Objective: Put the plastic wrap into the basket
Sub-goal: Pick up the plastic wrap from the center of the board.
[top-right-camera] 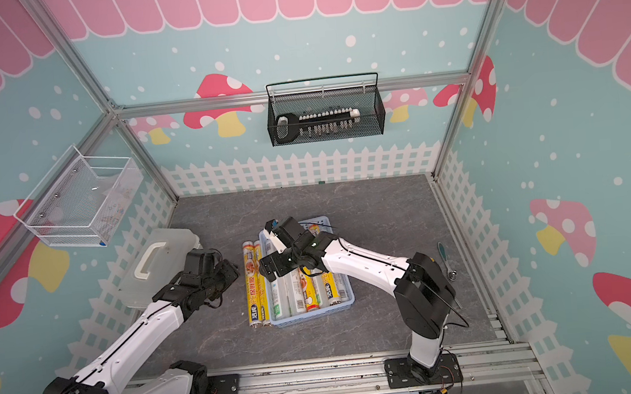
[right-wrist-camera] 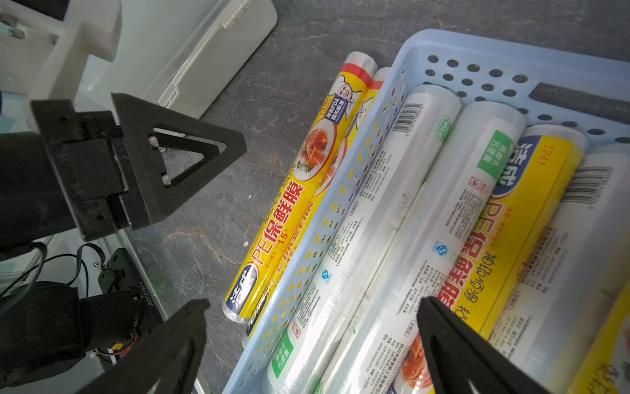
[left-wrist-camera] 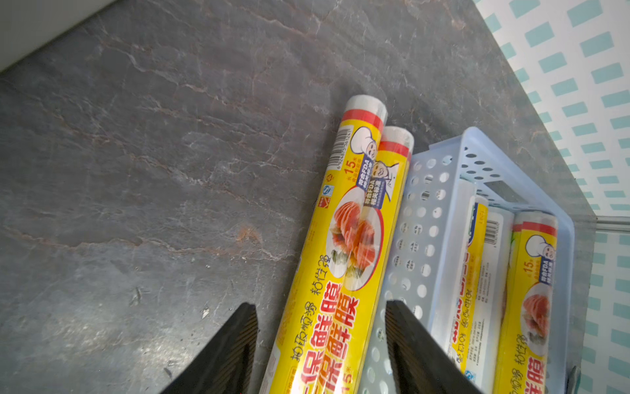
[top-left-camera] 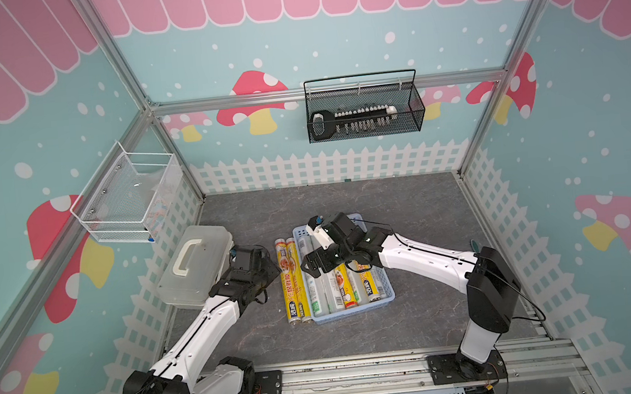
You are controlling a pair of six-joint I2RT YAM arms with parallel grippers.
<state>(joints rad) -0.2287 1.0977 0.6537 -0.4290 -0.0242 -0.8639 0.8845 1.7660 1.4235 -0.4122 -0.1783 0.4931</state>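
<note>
Plastic wrap rolls (top-left-camera: 335, 288) lie packed in the blue basket (top-left-camera: 355, 311) beneath the right pincer (right-wrist-camera: 313, 302).
That pincer hangs wide open, empty. The left pincer (left-wrist-camera: 320, 304), jaws partly apart, grips nothing; just below and ahead of it two yellow rolls (top-left-camera: 293, 281) lie side by side on the grey table (top-left-camera: 423, 204), against the basket's outer wall.

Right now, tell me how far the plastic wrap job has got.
Done: several rolls lie inside the blue basket. In hand: nothing is gripped; the right pincer hangs open over the basket, and the left pincer is open, pointed at the two yellow rolls on the table beside the basket. Left: those two rolls need to go in.
</note>
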